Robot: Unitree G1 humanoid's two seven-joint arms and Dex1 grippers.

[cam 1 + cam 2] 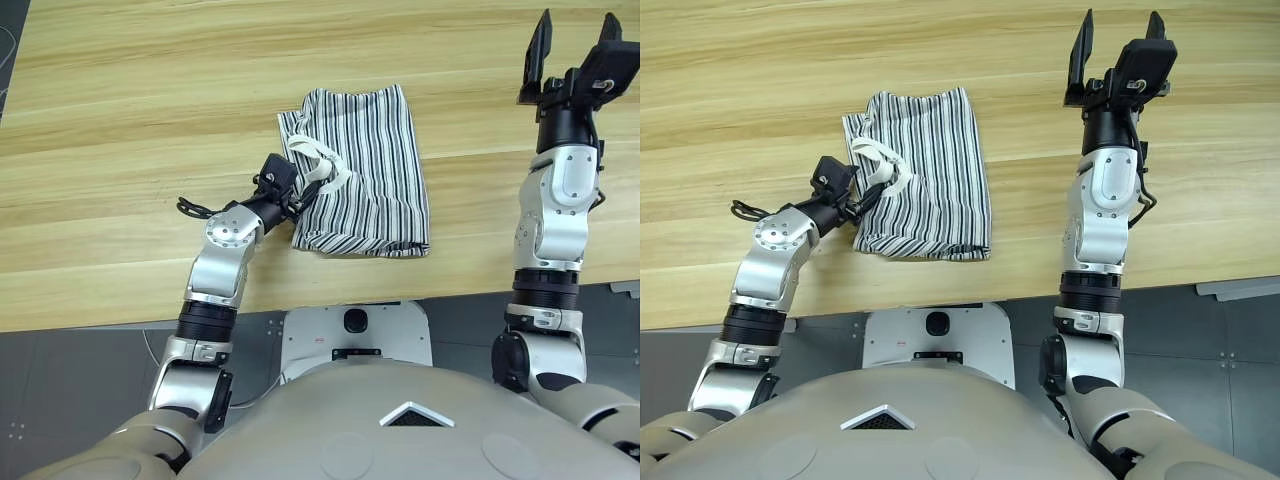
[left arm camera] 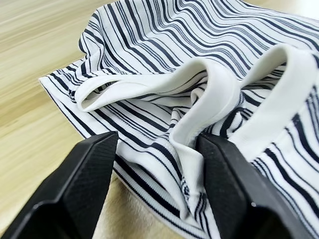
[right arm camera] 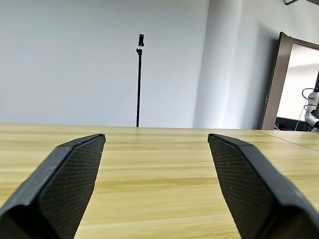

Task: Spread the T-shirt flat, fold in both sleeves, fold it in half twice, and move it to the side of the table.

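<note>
The black-and-white striped T-shirt lies folded into a compact rectangle on the wooden table, its white collar band bunched at the left edge. My left gripper sits low at that left edge, near the collar. In the left wrist view the left gripper is open, with the shirt's layered hem and collar between the two black fingers. My right gripper is held up to the right of the shirt, well apart from it, open and holding nothing.
Bare wood surrounds the shirt on the left, far and right sides. The table's front edge runs just below the shirt, with grey floor beyond it. A thin black stand and a doorway are in the room behind.
</note>
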